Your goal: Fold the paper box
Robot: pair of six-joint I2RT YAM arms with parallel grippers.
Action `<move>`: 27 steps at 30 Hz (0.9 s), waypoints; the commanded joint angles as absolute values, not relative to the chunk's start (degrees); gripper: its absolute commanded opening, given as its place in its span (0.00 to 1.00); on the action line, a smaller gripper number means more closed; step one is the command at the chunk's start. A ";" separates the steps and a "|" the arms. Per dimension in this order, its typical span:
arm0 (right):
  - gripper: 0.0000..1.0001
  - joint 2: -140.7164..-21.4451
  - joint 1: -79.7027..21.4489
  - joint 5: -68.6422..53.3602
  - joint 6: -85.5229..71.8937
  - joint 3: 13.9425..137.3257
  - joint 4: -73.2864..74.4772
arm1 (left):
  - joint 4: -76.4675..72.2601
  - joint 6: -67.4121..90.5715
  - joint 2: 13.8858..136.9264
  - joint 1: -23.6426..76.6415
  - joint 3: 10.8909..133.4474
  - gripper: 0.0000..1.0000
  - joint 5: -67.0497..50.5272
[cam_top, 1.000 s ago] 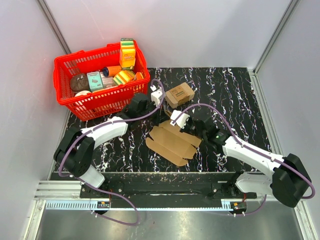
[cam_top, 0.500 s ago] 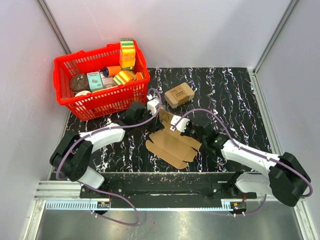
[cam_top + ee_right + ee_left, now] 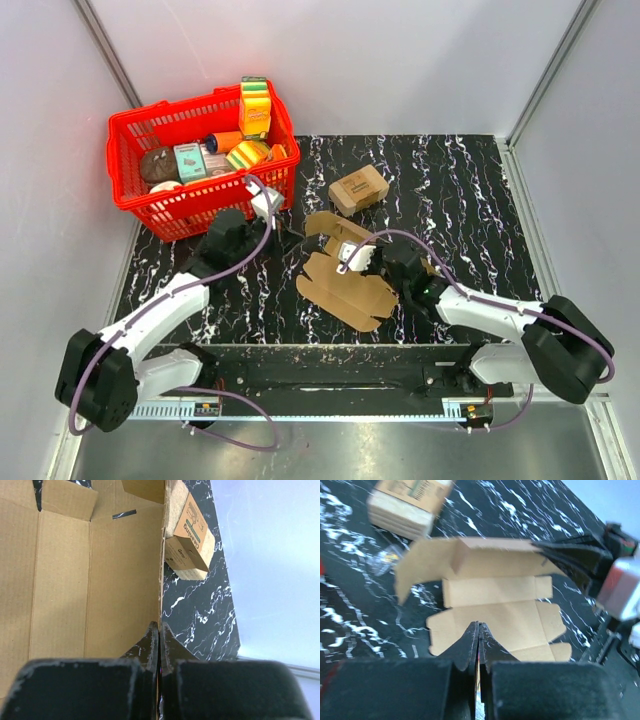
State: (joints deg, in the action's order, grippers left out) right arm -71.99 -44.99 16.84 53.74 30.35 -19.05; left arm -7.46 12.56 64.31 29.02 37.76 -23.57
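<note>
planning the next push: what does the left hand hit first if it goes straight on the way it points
Most likely the raised flap of the paper box just ahead of the shut left hand, though depth is unclear.

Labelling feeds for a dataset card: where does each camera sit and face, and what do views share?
Top external: overhead behind the bases, looking down on the table; both arms show.
Left wrist: on left arm, facing the paper box past the shut left gripper.
Right wrist: on right arm, looking past the shut right gripper across that box.
Shared: all show the paper box and small printed box.
</note>
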 commanded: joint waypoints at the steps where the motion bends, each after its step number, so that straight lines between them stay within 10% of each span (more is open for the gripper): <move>1: 0.00 -71.98 -46.84 17.85 60.55 28.83 -26.37 | -8.97 14.32 62.84 24.88 39.28 0.00 -18.29; 14: 0.00 -70.75 -50.45 14.59 69.08 24.43 -32.17 | -8.88 12.75 79.70 21.45 52.81 0.00 -23.02; 27: 0.00 -68.64 -50.36 12.22 62.94 25.14 -30.32 | -11.16 11.51 91.49 18.46 58.45 0.20 -29.61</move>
State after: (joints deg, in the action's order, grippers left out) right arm -70.65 -49.84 14.24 66.15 24.29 -29.04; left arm -7.51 12.32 88.49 20.38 56.40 -24.99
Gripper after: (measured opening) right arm 0.011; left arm 0.188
